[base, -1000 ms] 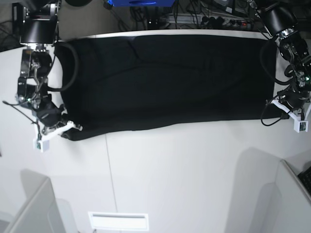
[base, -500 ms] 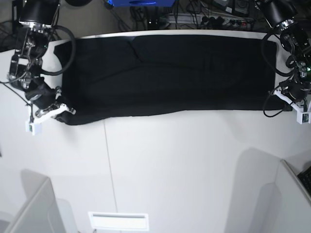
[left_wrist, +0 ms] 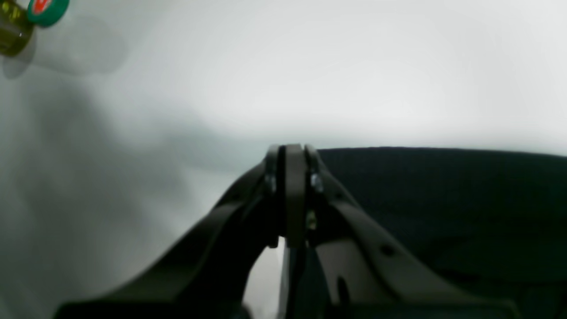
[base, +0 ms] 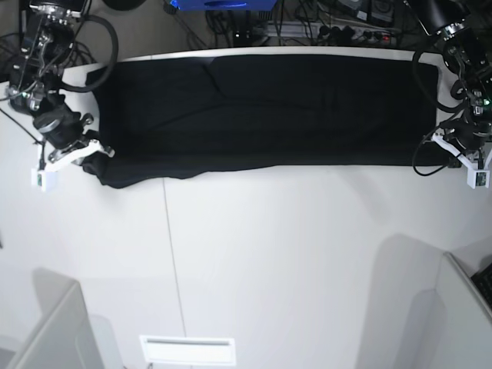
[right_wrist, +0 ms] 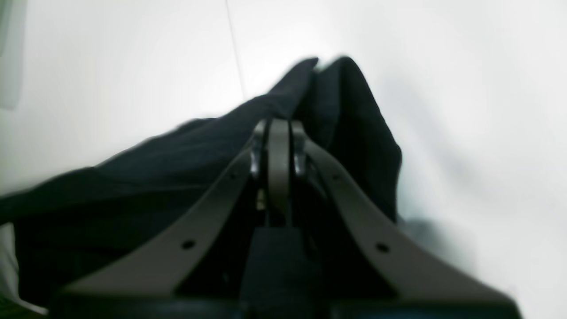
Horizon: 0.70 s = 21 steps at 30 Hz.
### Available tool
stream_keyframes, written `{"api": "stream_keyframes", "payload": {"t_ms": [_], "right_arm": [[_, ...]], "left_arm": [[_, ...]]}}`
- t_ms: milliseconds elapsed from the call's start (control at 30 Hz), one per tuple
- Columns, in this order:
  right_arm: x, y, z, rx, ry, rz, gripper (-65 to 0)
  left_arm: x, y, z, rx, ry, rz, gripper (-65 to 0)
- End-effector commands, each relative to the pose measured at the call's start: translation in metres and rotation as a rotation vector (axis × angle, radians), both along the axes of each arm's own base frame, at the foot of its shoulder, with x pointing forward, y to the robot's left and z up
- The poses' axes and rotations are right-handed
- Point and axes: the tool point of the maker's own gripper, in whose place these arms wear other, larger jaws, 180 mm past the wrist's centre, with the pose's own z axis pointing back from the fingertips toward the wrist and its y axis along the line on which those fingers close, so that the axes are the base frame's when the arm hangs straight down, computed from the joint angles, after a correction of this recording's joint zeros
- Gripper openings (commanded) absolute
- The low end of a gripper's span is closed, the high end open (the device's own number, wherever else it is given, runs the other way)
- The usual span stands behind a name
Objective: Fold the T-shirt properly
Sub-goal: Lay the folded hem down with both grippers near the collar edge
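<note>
At both near corners of the T-shirt [base: 261, 108] I am clamping my right gripper [right_wrist: 278, 133] and left gripper [left_wrist: 292, 159] on cloth, risking uneven pulling that skews the fold.

Black cloth on a white table

The large, plain black short-sleeved cotton T-shirt [base: 261, 108] shows no print, spreading between the grey-brown left gripper [left_wrist: 292, 155] and right gripper [right_wrist: 278, 128]; the flat table top [base: 292, 261] beyond both fingertips is plain white.
</note>
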Motion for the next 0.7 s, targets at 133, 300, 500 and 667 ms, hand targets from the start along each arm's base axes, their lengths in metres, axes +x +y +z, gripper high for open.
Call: {"api": "stream_keyframes", "payload": {"t_ms": [133,300,500,667], "right_arm": [[-0.008,-0.004,0.000,-0.011,-0.001,-0.009,-65.0],[-0.024,-0.006,-0.010,-0.009,0.038,-0.020,-65.0],[-0.036,-0.001,-0.003,0.126,0.028,-0.033,-65.0],[-0.051,-0.002,-0.001,0.217,0.038,-0.057,-65.0]], "left_arm": [[-0.005,0.005,0.008,0.040,-0.006,-0.008,-65.0],[-0.008,0.007,0.008,0.043,0.000,-0.006,-65.0],[-0.016,0.006,0.002,0.043,0.027,-0.008,-65.0],[-0.026,0.007,-0.005,0.040,0.071,-0.003,-65.0]]}}
